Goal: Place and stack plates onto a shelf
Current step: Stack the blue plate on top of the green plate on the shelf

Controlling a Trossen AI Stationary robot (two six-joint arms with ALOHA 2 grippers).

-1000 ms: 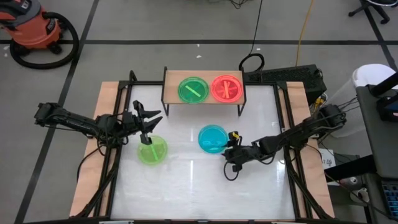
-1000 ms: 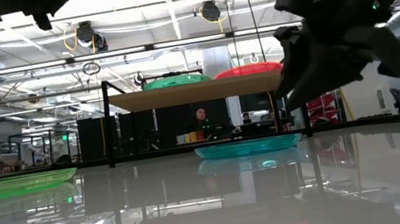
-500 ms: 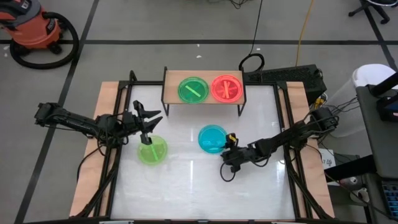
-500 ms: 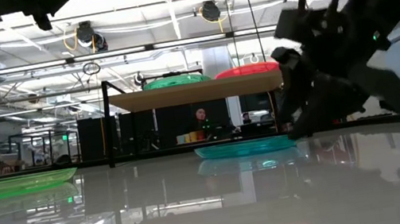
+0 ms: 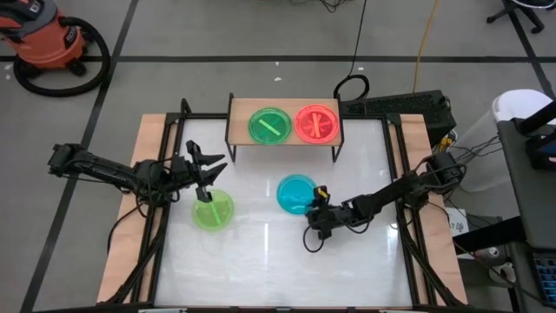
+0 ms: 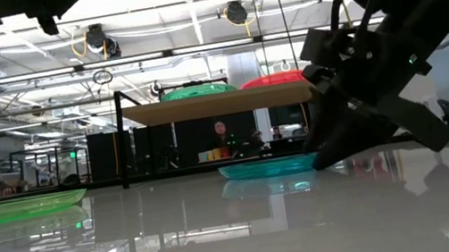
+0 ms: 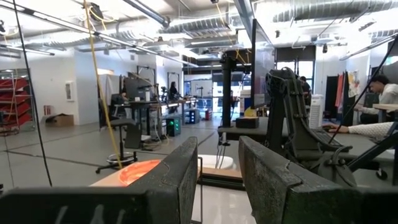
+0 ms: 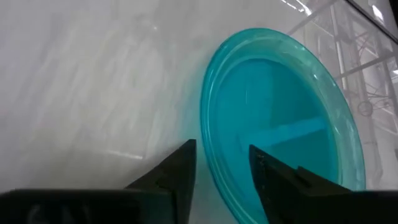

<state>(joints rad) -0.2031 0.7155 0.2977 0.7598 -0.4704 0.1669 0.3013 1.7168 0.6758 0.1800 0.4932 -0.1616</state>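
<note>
The shelf (image 5: 284, 139) stands at the table's far side with a green plate (image 5: 269, 125) and a pink plate (image 5: 317, 123) lying side by side on its top. A blue plate (image 5: 295, 193) and another green plate (image 5: 213, 210) lie flat on the table. My right gripper (image 8: 222, 167) is low at the blue plate's near right rim (image 8: 211, 155). It is open and slants down, one finger over the plate's inside and one outside. I cannot see it touching the rim. My left gripper (image 5: 205, 170) hangs open above the far edge of the green plate on the table, holding nothing.
The white tabletop (image 5: 261, 252) has wooden strips along its left and right sides. In the low view the shelf's black legs (image 6: 122, 142) stand behind the blue plate (image 6: 267, 167). Room equipment and a person at a desk show far off.
My right gripper has sunk toward the table and edged toward the table's left, tipping further down, so its fingertips now reach the blue plate's rim. The plates and my left gripper have stayed where they were.
</note>
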